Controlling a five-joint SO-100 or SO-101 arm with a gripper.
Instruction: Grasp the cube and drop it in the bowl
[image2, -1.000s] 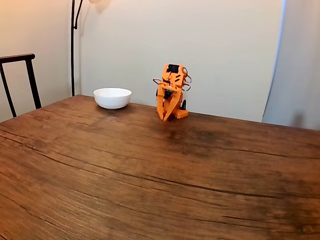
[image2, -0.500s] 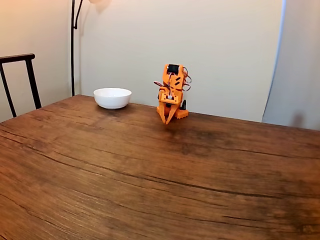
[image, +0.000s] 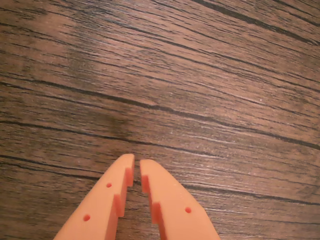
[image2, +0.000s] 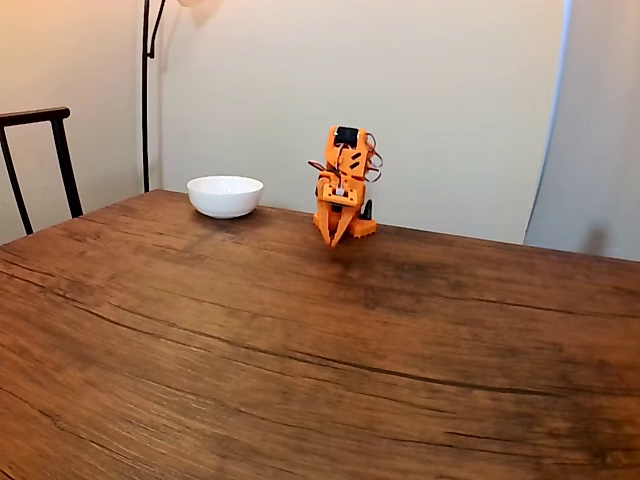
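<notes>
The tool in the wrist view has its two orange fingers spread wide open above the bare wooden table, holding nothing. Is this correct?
Not quite. In the wrist view the tool has its two orange fingers nearly closed, with just a thin slit between the tips, not spread wide. The rest stands: they hang above the bare wooden table and hold nothing.

Orange pincer (image: 137, 167), white bowl (image2: 225, 196), dark-grained brown wood table (image2: 300, 350), black chair (image2: 40, 160), cream wall (image2: 400, 80)

The orange arm (image2: 345, 180) sits folded, gripper (image2: 335, 241) pointing down; in the wrist view its fingers (image: 107, 205) nearly meet, holding nothing.
</notes>
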